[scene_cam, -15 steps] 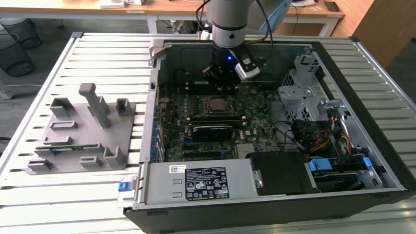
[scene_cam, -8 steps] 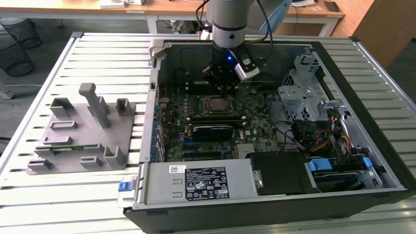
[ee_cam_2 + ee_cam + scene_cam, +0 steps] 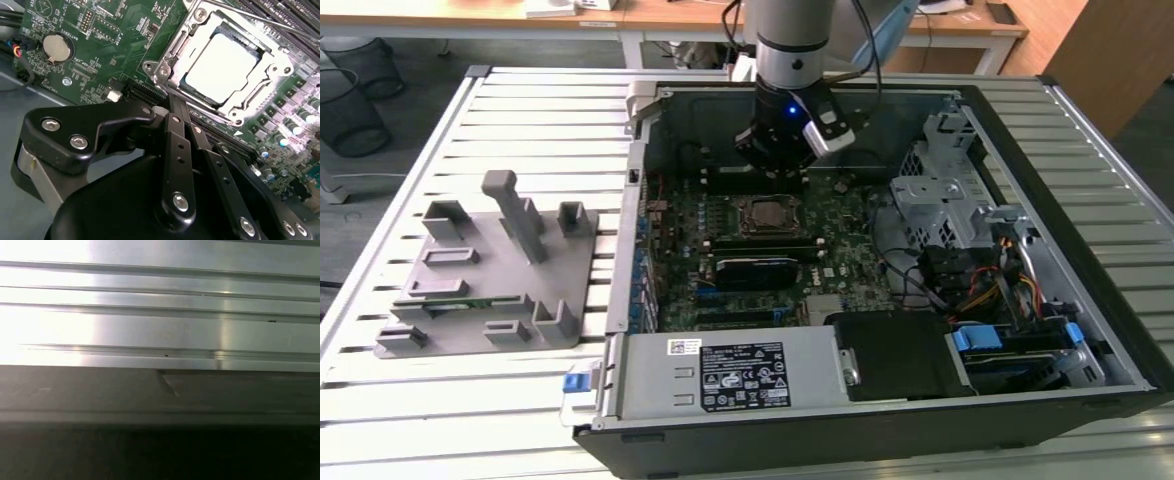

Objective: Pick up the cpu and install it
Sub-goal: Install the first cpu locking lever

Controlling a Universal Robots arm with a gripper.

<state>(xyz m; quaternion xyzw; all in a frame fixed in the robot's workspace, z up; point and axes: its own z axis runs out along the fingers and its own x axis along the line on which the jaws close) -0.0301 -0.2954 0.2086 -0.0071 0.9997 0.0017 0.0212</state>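
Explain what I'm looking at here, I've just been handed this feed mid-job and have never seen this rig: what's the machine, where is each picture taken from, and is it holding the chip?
The machine is one robot arm ending in a gripper. The exterior view looks down on an open computer case lying on a slatted metal table. The gripper hangs inside the case, above the green motherboard. The second wrist view rides on the arm: the black linkage in front is the gripper's own body, and beyond it lies the cpu, a silver square sitting in its socket on the board, not held. I cannot tell whether the gripper is open. The first wrist view faces pale metal ridges over a dark surface. On the exterior view's left stands a grey holder fixture.
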